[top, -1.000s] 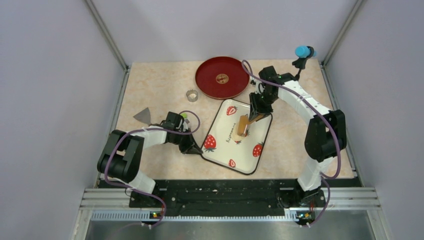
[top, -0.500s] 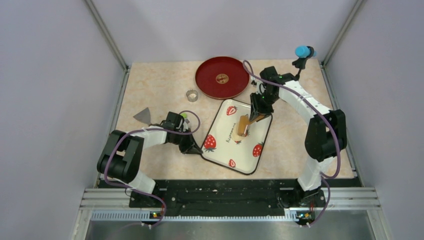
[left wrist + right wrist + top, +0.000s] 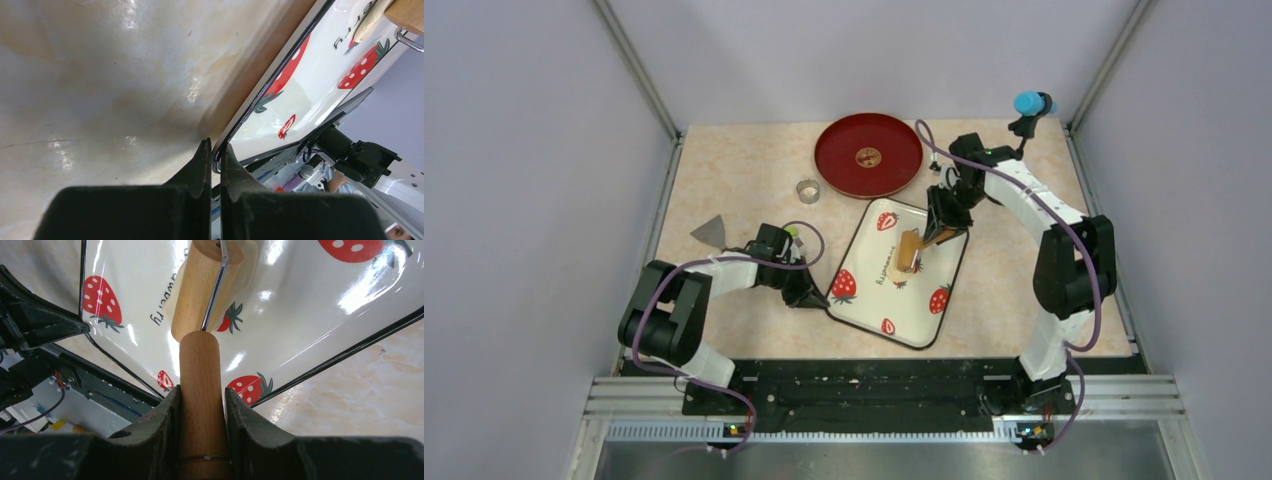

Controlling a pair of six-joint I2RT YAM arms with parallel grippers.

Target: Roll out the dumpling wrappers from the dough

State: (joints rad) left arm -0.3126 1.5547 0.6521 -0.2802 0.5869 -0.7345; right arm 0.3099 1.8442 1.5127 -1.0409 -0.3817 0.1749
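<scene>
On the strawberry tray (image 3: 864, 250): the dough (image 3: 370, 22) lies as a flat, pale cream piece in the middle of the tray. Only one edge of it shows in the left wrist view, and from above it is hard to tell from the white tray.
Wooden roller (image 3: 202, 295): its drum lies over the dough and covers most of it. A bent metal bracket (image 3: 216, 287) joins the drum to a round wooden handle (image 3: 199, 375), which points toward the far right.
Right end effector (image 3: 200, 395): closed on the roller's handle, one finger pressed against each side. It sits over the tray's far right corner.
Tray: white with a black rim, red strawberries and a line of dark lettering. It lies slantwise near the middle of the table (image 3: 734, 170), with one corner pointing far and one pointing near.
Left end effector (image 3: 215, 150): fingers drawn together at the tray's left corner, with the black rim running in between the tips, so it pinches that edge. The arm lies low along the table to the left of the tray.
Red plate (image 3: 844, 160): round, just beyond the tray's far corner, with a small brown disc at its centre.
Metal ring (image 3: 807, 189): small, on the table left of the plate.
Scraper (image 3: 711, 231): grey and triangular, well to the left, near the left arm.
</scene>
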